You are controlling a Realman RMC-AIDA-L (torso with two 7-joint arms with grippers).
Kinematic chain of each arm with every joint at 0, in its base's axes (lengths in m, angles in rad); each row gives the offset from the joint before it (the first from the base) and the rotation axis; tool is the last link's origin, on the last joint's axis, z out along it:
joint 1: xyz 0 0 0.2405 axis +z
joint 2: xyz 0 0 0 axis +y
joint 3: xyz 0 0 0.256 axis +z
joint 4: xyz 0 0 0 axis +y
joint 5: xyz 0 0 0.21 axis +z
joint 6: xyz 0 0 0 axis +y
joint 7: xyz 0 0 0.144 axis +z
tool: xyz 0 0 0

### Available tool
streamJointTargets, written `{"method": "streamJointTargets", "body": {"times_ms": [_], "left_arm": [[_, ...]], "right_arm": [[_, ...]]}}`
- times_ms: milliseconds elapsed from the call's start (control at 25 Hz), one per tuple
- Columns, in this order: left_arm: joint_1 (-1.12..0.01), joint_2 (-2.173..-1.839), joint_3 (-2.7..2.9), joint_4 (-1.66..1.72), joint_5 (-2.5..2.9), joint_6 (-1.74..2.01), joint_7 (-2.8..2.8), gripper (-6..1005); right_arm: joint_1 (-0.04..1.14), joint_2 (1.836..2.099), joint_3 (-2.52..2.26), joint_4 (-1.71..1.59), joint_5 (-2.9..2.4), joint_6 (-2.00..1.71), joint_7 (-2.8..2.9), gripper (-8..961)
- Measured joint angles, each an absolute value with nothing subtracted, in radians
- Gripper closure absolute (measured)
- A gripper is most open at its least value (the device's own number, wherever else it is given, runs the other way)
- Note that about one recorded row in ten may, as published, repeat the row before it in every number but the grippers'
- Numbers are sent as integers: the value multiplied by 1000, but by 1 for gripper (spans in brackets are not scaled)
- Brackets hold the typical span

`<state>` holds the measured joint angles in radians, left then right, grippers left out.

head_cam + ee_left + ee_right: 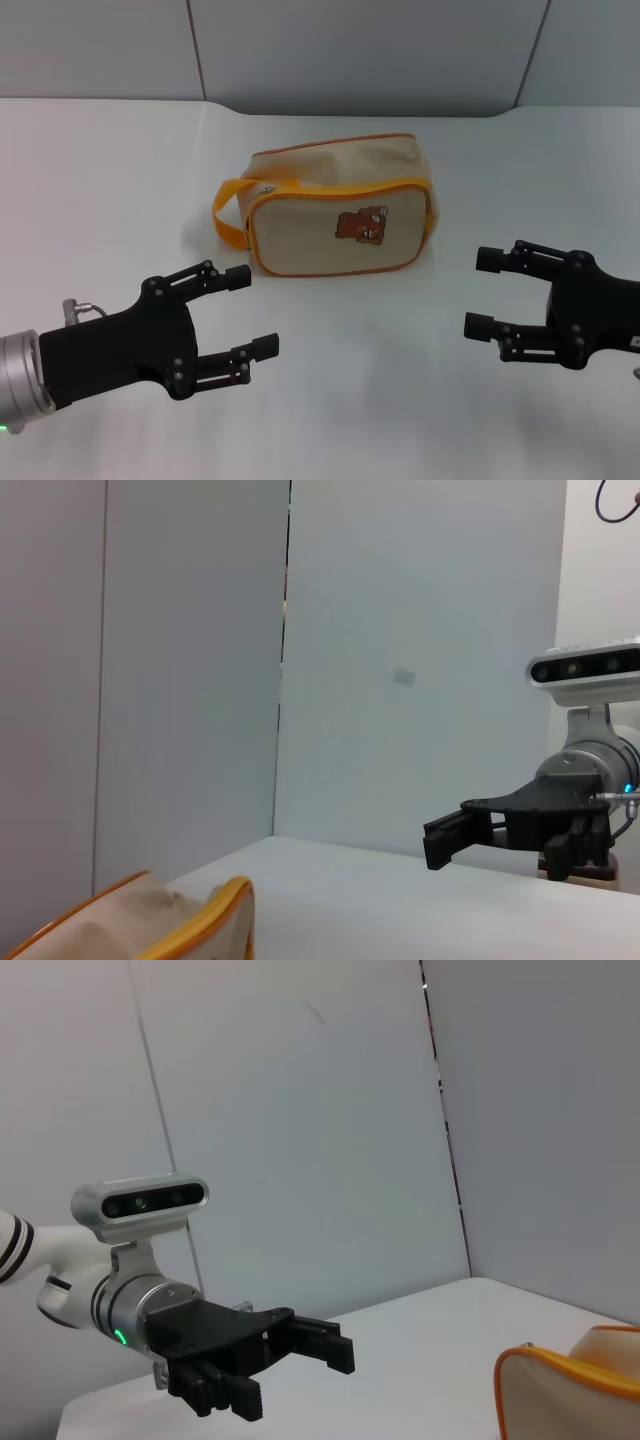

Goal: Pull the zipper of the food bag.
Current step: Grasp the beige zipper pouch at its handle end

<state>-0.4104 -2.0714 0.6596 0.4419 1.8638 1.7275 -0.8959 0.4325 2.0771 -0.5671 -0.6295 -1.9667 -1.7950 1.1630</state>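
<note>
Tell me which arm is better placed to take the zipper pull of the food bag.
Probably the left. The zipper pull sits at the food bag end with the orange handle, and the open left claw is nearer that end. The open right claw is beside the opposite end.

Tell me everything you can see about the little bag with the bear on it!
The food bag is a small, boxy pouch of beige cloth with orange edging. A brown bear picture sits on its front. An orange loop handle hangs off one end. The zipper runs along the top edge, its tiny silvery pull at the handle end, and looks shut. It stands upright on the white table. Nothing touches it; the left gripper and right gripper wait nearer the robot, jaws open.
</note>
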Motion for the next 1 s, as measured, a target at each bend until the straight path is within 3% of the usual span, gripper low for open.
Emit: {"method": "streamJointTargets", "body": {"times_ms": [640,1000], "left_arm": [[-422,-2077,652,381,1802,1658,-842,188],[-502,-2080,652,173,1579,1375,-698,190]], "right_arm": [[420,2077,-567,-620,-1963,-1800,1162,111],[396,2078,-565,-620,-1965,-1787,1162,112]]}}
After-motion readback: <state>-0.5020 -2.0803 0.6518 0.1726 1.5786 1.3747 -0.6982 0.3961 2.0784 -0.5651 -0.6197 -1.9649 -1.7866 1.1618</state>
